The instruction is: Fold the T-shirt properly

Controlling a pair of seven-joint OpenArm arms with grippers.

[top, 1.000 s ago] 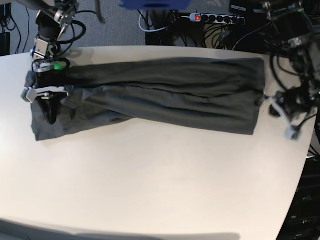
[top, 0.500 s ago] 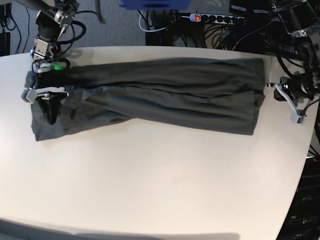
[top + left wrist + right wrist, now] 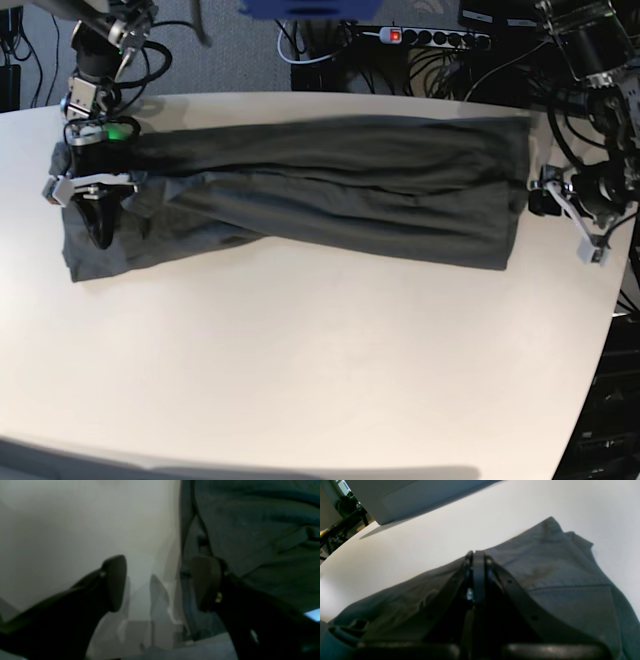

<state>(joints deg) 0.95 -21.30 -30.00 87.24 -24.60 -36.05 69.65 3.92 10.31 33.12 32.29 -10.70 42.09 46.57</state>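
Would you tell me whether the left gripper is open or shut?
Open: the left gripper's jaws stand apart over bare table, beside the T-shirt.

Hidden, cropped and blurred parts

The left wrist view is soft and dim: both dark fingers (image 3: 113, 582) blur, and the T-shirt (image 3: 250, 530) runs off the top and right edges. In the right wrist view the closed fingers (image 3: 478, 575) cover the cloth beneath them, so any pinch is not visible. In the base view the desk (image 3: 300, 360) is cut by the bottom edge.
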